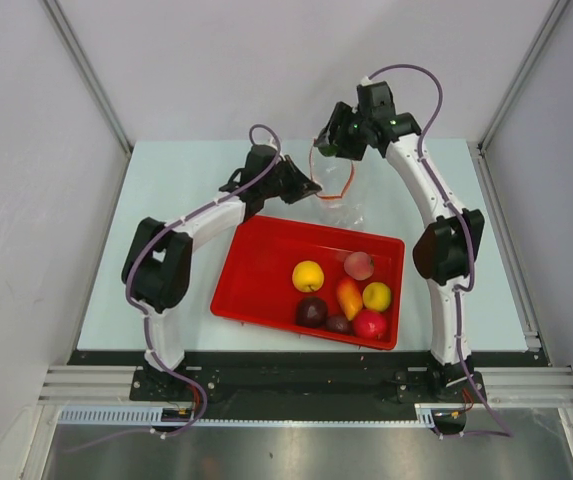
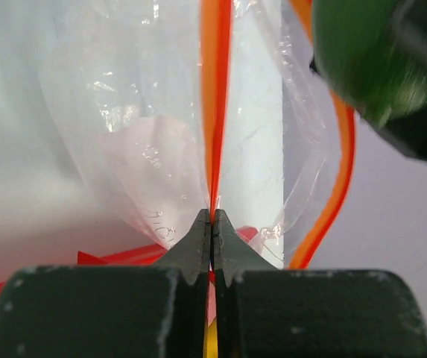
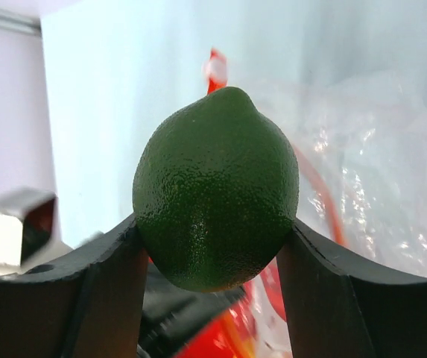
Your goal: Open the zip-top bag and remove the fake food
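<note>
Red tray (image 1: 256,280) holds seven toy fruits (image 1: 308,275); left pincer (image 2: 212,218) pinches zip-top bag (image 2: 138,149), right pincer (image 3: 213,225) clamps lime (image 3: 214,171).

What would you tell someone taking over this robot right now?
Left gripper: shut on the orange zip strip of the bag, holding it up beyond the red tray.
Right gripper: shut on a green lime, beside the bag's mouth.
Seven toy foods lie in the tray.
Done: bag open, and it looks empty.
Left: probably drop the lime in the tray, then release the bag.
</note>
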### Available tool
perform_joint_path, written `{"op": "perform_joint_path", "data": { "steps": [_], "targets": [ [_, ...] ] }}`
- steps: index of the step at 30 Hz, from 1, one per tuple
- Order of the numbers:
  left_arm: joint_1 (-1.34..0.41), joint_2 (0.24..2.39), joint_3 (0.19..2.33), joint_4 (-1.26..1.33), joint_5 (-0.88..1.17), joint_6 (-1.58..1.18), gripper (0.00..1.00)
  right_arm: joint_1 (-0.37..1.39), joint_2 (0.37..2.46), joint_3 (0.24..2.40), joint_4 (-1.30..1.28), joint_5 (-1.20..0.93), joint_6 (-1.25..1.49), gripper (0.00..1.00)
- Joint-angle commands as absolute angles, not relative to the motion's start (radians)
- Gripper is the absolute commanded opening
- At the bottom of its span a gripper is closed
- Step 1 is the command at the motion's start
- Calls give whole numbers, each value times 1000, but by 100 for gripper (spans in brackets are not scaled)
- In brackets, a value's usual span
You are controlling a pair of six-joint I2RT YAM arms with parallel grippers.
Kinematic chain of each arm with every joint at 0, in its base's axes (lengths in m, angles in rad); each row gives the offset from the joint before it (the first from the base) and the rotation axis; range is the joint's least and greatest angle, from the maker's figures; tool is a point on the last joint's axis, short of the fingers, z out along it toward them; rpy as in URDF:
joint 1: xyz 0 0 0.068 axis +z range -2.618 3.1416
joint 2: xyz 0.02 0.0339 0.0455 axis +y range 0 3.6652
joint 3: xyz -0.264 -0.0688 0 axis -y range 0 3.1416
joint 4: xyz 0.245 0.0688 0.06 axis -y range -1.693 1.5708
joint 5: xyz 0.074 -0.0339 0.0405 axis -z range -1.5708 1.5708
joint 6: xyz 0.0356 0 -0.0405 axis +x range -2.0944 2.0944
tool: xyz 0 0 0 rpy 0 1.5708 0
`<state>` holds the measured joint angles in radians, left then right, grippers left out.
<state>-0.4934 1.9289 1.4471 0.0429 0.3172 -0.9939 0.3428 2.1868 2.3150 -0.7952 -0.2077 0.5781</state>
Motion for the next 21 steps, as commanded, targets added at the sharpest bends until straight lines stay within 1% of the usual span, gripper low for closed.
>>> {"op": "perform_joint_path", "data": {
  "steps": [1, 5, 8, 9, 11, 12, 15, 16, 19, 21],
  "targets": [
    [-499, 1867, 1437, 69, 302, -994, 0, 341, 2204, 2364, -784, -247, 683, 25],
    [-488, 1888, 1460, 78, 298, -1011, 0, 328, 2131, 2323, -784, -374, 735, 25],
    [-468, 1907, 1502, 77, 295, -1020, 0, 330, 2036, 2260, -808, -400, 663, 25],
    [-457, 1910, 1508, 75, 290, -1020, 0, 333, 1966, 2196, -808, -402, 638, 25],
    [-446, 1913, 1529, 72, 293, -1017, 0, 337, 1892, 2110, -813, -391, 562, 26],
    [-434, 1914, 1535, 66, 291, -1008, 0, 339, 1805, 2012, -815, -385, 543, 27],
    [-413, 1911, 1552, 52, 291, -985, 0, 348, 1680, 1835, -813, -365, 480, 27],
    [-408, 1908, 1554, 49, 288, -979, 0, 353, 1595, 1718, -807, -356, 470, 27],
    [-390, 1905, 1558, 48, 290, -966, 0, 388, 1476, 1521, -790, -301, 446, 28],
    [-376, 1908, 1563, 49, 290, -959, 0, 423, 1462, 1458, -810, -296, 454, 29]
  ]
}}
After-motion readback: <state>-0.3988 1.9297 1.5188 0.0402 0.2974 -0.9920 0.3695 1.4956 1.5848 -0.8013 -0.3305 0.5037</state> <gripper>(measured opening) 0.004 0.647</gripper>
